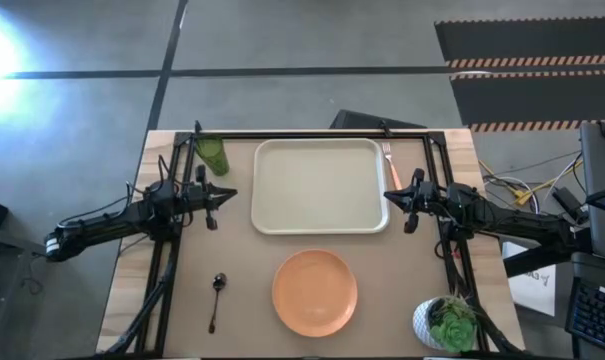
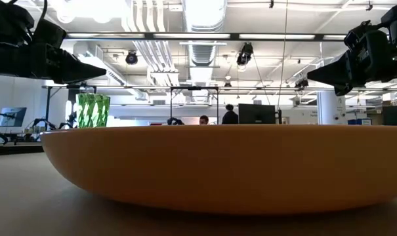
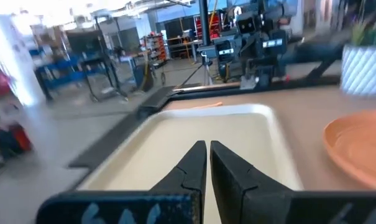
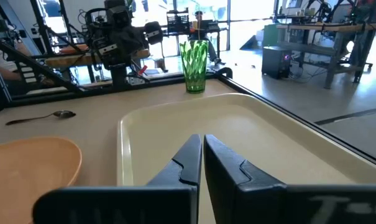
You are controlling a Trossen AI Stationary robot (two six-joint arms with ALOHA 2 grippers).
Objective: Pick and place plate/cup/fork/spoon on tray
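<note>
From above, the cream tray lies empty at the table's middle. The green cup stands off its far left corner, the fork just beside its right rim, the orange plate near its front edge, and the spoon left of the plate. The left gripper hovers by the tray's left rim, the right gripper by its right rim.

At table height, the plate fills the foreground, the cup behind.

The left wrist camera shows that gripper clenched, empty, over the tray.

The right wrist camera shows its gripper likewise closed on nothing above the tray.
</note>
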